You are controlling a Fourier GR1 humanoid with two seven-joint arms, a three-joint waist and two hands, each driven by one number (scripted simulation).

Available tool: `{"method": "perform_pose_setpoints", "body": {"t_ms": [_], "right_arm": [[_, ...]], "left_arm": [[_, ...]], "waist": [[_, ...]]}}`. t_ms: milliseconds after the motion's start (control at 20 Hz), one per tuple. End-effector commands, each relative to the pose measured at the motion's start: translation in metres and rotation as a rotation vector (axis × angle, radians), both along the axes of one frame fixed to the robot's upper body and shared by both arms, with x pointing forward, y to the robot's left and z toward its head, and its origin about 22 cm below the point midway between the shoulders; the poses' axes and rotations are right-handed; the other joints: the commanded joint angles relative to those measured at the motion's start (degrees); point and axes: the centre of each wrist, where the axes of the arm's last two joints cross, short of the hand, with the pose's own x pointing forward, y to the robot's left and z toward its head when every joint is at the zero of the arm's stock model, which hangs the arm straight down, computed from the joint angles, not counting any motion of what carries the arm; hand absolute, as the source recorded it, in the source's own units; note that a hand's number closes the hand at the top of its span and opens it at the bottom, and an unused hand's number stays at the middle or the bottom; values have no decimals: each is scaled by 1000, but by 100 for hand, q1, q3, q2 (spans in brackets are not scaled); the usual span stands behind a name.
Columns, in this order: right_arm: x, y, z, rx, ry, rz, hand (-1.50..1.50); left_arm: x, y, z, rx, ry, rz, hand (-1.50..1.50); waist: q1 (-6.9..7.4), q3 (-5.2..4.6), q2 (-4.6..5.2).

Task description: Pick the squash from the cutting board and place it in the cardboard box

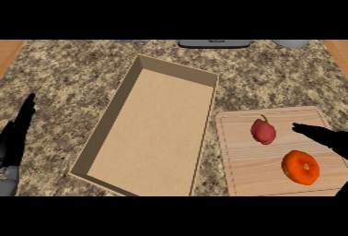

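A speckled brown-and-cream granite worktop (68, 73) carries a long, open-topped cardboard box (151, 131), set slightly aslant, its pale floor bare. Just beside the box, on its right, lies a light wooden cutting board (252, 170) with a groove running round its edge.

Two things sit on the board. Toward its upper middle is a small red, pepper-shaped vegetable with a short stem (263, 130). Lower and to the right is a round, flattened orange squash (301, 167) with a dimple at its centre, well apart from the box and untouched.

The robot's black right hand (321, 134) comes in from the right edge over the board, fingers stretched out straight toward the red vegetable, near it but not touching, holding nothing. The orange squash lies just below that hand.

The black left hand (17, 136) shows at the left edge, fingers straight and pointing up, empty, over the bare worktop.

At the far edge, a dark grey object (214, 44) bears a small pale label, but the writing cannot be read. A grey rounded object (293, 43) shows near it.
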Motion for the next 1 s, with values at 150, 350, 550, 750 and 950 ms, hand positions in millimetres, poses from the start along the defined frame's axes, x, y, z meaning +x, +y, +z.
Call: {"method": "perform_pose_setpoints", "body": {"t_ms": [150, 350, 550, 750, 950], "right_arm": [[-8, 1, 5, 61, -2, 19, -150], [-9, 22, 8, 98, 13, 80, -150], [-10, 35, 26, 106, -6, 97, -150], [-31, 48, 17, 64, 16, 100, -150], [-20, 44, 20, -41, 58, 63, -150]], "left_arm": [[-6, -3, 2, 7, -11, -4, 0], [18, 8, 1, -4, 5, 15, 0], [17, -5, 10, 1, -1, 5, 0], [20, -1, 2, -5, -3, 4, 0], [-12, -12, -9, 6, -18, 1, 0]], "waist": [[-12, -1, -4], [-45, -4, -1], [-32, -3, -5], [-52, -3, -5], [6, -2, -8]]}}
